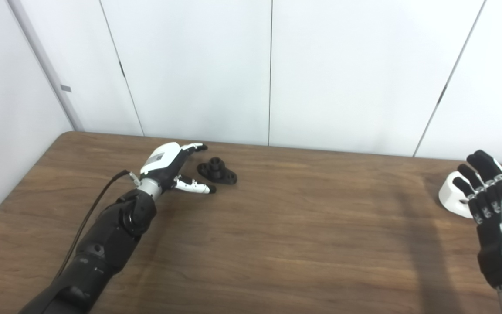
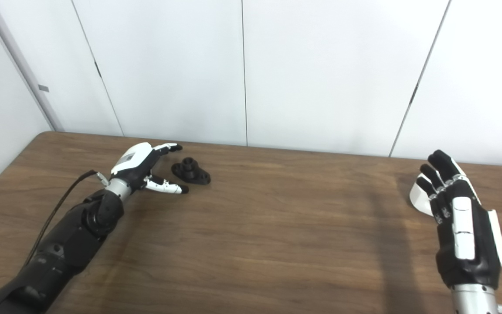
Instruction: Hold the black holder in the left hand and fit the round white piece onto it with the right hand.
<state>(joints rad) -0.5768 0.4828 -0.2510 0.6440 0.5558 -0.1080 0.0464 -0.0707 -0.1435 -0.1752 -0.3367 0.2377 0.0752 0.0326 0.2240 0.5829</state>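
The left hand [image 1: 170, 165] lies low, fingers spread and empty, beside the black holder [image 1: 217, 170] just at its 9 o'clock. The right hand [image 2: 460, 218] stands upright, fingers apart, holding nothing; the round white piece [image 1: 453, 194] sits behind its fingers by the table's right edge. Bare wooden table [image 1: 299, 226] spans between them, white wall panels [image 1: 342, 65] at 12 o'clock.

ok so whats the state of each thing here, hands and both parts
left hand: open, fingers apart, beside the black holder, holding nothing
black holder: lying on the table, not gripped
right hand: open, fingers spread, partly in front of the white piece
round white piece: resting on the table, not held
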